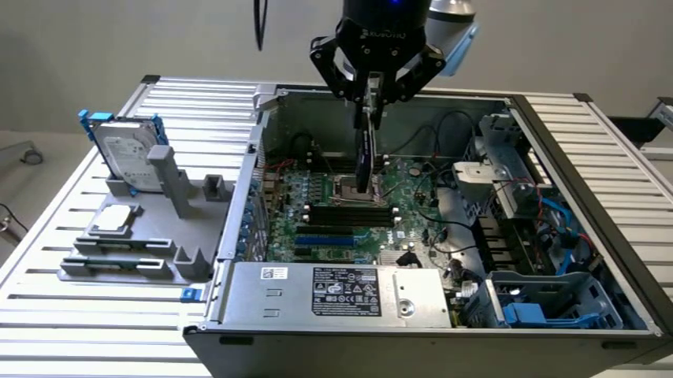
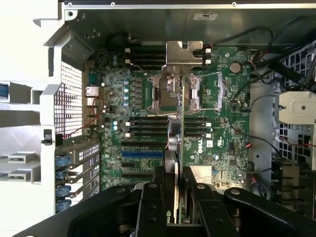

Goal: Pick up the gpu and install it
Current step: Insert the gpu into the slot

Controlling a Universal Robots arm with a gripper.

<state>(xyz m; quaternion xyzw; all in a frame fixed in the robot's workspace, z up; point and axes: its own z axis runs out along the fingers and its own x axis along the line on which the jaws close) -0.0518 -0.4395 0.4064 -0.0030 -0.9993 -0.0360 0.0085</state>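
Note:
My gripper (image 1: 370, 106) hangs over the open computer case, shut on the gpu (image 1: 365, 157). The card is held on edge, pointing down toward the CPU socket area of the green motherboard (image 1: 421, 193), and it looks well above the board. In the wrist view the gpu (image 2: 181, 128) shows edge-on as a thin green and black strip between my black fingers (image 2: 152, 207). Its silver bracket end (image 2: 184, 52) is the part farthest from the gripper (image 2: 173, 197). The blue expansion slots (image 1: 326, 240) lie nearer the front of the case than the card.
The power supply (image 1: 336, 293) fills the front of the case, and cables and a drive cage (image 1: 547, 236) crowd the exterior view's right. Outside the case, on the exterior view's left, a grey fixture (image 1: 137, 236) holds a hard drive in a blue frame (image 1: 128, 157).

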